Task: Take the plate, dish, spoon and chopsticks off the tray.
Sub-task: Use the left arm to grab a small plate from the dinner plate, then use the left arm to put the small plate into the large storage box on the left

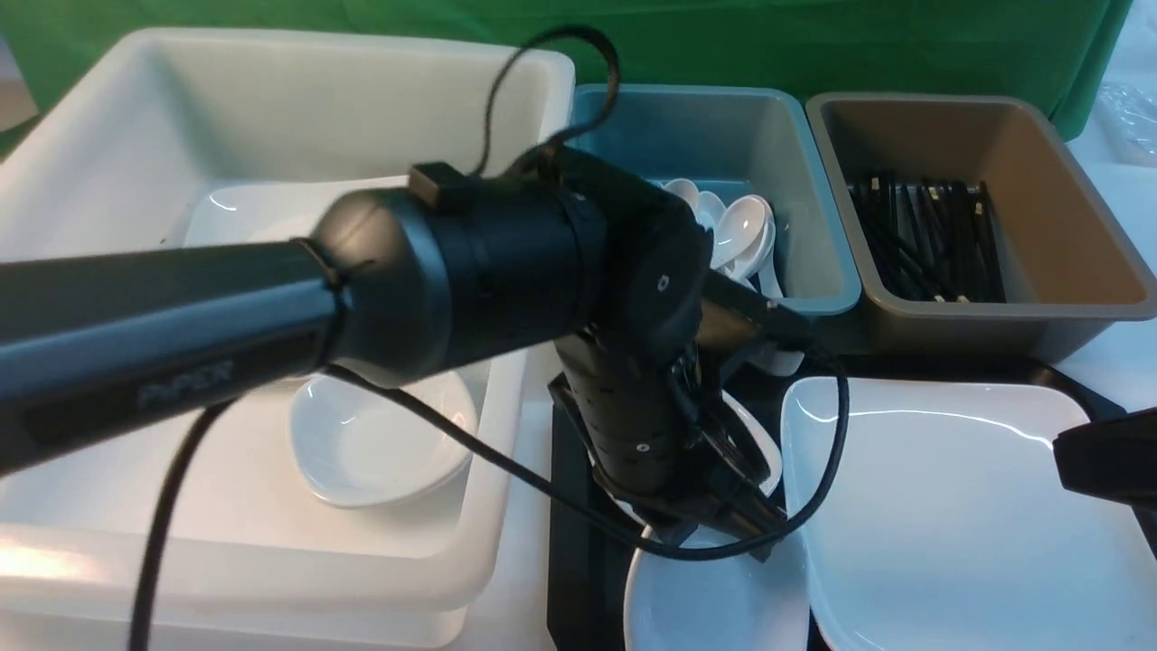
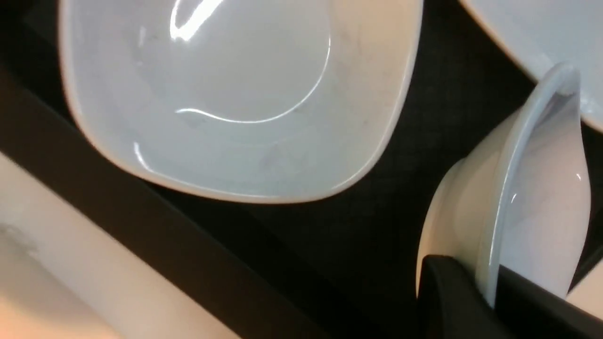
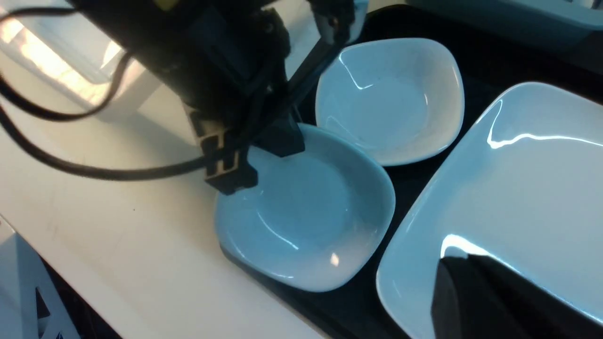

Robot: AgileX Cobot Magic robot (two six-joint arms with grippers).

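Note:
My left gripper (image 2: 476,278) is shut on the rim of a small white dish (image 2: 532,188), at the near left part of the black tray (image 1: 574,506). The right wrist view shows that gripper (image 3: 259,160) clamping the near dish (image 3: 306,216). A second small dish (image 3: 391,99) lies just beyond it. The large white plate (image 1: 949,515) fills the tray's right side. My right gripper (image 3: 454,261) hangs shut over the plate's right edge with nothing in it. White spoons (image 1: 741,231) lie in the blue tub, and black chopsticks (image 1: 931,240) lie in the brown tub.
A big white tub (image 1: 81,181) at the left holds a large plate and a small bowl (image 1: 380,443). The blue tub (image 1: 813,280) and brown tub (image 1: 1076,244) stand behind the tray. My left arm and its cable cross over the tray's left part.

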